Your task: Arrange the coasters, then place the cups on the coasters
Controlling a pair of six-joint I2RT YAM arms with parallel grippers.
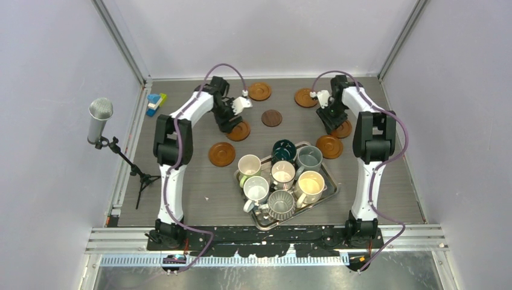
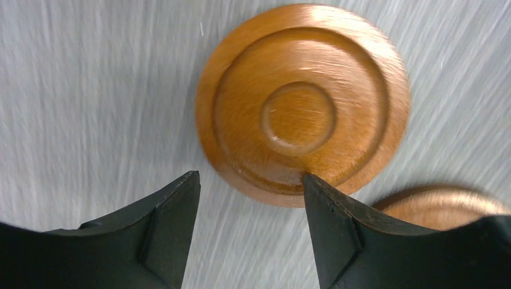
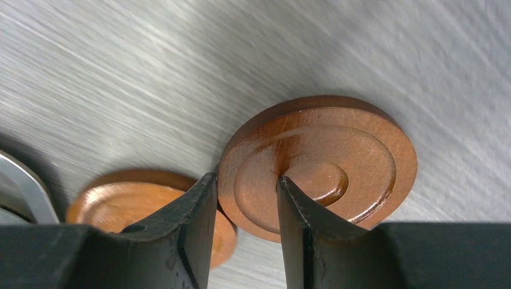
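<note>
Several orange-brown coasters lie on the table: two at the back (image 1: 259,91) (image 1: 305,98), one at the front left and one at the front right. A smaller dark brown coaster (image 1: 272,118) lies between the arms. My left gripper (image 1: 229,125) (image 2: 250,177) is open low over a coaster (image 2: 301,102) (image 1: 240,130). Only its right fingertip (image 2: 319,192) overlaps the near rim. My right gripper (image 1: 332,125) (image 3: 246,177) is part open low over a coaster (image 3: 337,156) (image 1: 342,128) beside another coaster (image 3: 120,205) (image 1: 329,147). Several cups (image 1: 282,174) stand on the steel tray (image 1: 331,179).
A microphone (image 1: 101,121) on a tripod stands at the table's left edge. A small blue and yellow object (image 1: 155,103) lies at the back left. Pale walls enclose the table on three sides. In the left wrist view another coaster (image 2: 440,205) shows at the lower right.
</note>
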